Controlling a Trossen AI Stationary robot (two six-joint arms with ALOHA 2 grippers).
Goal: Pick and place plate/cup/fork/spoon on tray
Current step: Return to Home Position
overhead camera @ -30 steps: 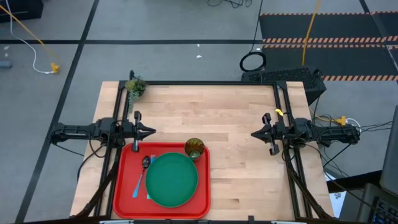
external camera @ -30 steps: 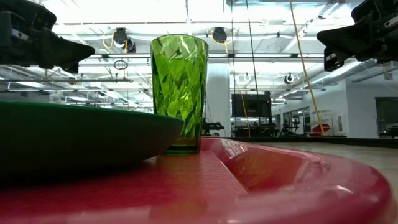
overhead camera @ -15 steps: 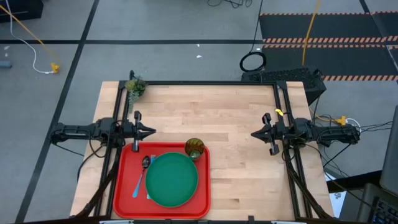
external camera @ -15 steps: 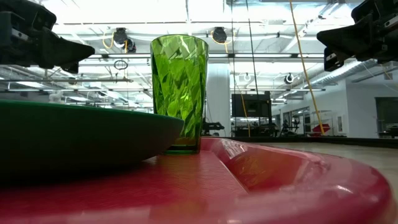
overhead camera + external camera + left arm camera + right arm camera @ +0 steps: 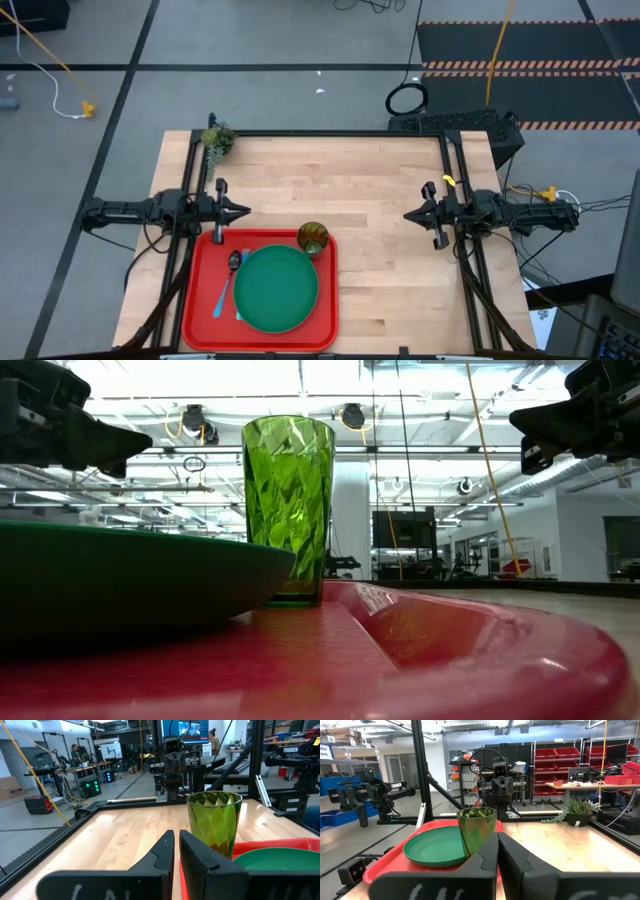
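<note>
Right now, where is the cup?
In the high view the cup stands upright at the red tray's far right corner, beside the plate's rim.

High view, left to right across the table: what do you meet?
Left hand → spoon → plate on the tray → right hand.

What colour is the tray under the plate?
Bright red tray; the high view shows it best, around the plate.
</note>
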